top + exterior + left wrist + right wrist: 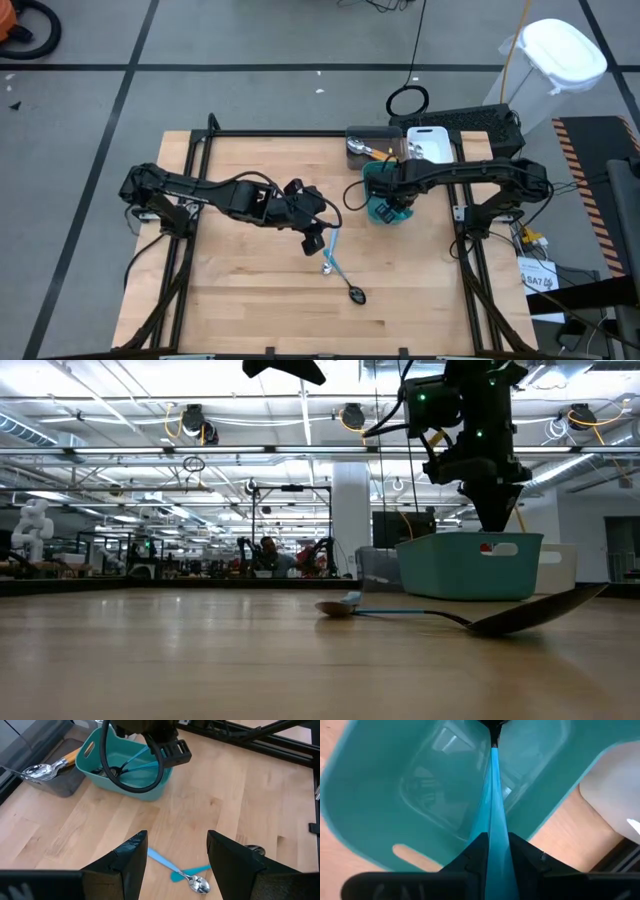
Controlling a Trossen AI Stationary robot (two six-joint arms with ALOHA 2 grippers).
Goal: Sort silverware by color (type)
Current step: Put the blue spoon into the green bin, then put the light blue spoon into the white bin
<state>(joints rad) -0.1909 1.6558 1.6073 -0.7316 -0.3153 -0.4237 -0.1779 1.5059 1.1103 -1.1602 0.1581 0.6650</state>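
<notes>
Pale wooden counter [250,300] fills the front of the low view, with a long hall of lamps and rigs behind it.

On the left, the left gripper [175,865] hangs with jaws apart over two light-blue-handled utensils lying crossed on the boards, one a silver spoon, the other a black spoon [355,295]. If it comes down here, the jaws may close on both crossed handles at once, or nudge the silver spoon against the black one.

Farther right, the right gripper [495,855] hovers above the teal plastic bin [385,210], jaws clamped on a thin light-blue handle [492,795] that points down into it. Let go from a tilt, the handle could strike the rim and tip out onto the counter; I judge the risk small, since its tip is already inside the walls.

Behind, an orange-handled spoon with a silver head [365,150] rests in a gray bin [355,135] beside a white bin [425,145].

That arm hides most of the teal bin from above, so its contents cannot be counted. Whether the held piece is a spoon or a fork is unclear, and the white bin's inside is not readable.
</notes>
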